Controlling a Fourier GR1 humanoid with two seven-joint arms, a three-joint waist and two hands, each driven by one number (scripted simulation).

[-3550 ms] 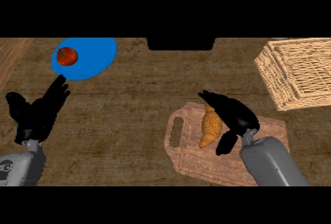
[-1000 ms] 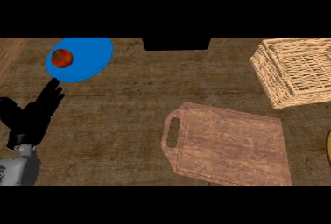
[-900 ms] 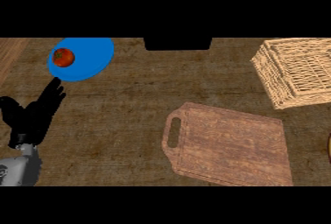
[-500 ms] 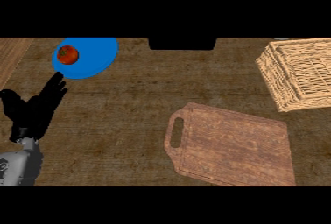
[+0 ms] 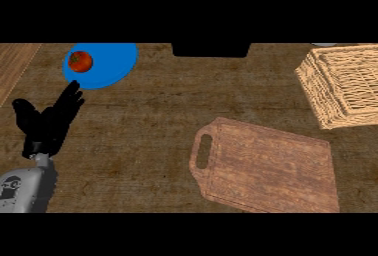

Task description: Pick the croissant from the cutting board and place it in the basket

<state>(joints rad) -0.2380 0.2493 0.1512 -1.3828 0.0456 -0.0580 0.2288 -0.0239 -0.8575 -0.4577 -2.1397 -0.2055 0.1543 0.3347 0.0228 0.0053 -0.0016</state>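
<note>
The left hand (image 5: 46, 125) rested at the view's left edge, fingers straight and apart, pointing up toward the blue plate (image 5: 111, 65) bearing a tomato (image 5: 80, 61). Well to the right lay the cutting board (image 5: 266, 167), with the basket (image 5: 351, 82) beyond it. The croissant's place could not be told.

The woven wicker basket (image 5: 347, 85) runs off the right edge, the black block (image 5: 210, 49) off the top, and the grey left forearm (image 5: 26, 192) off the bottom.
</note>
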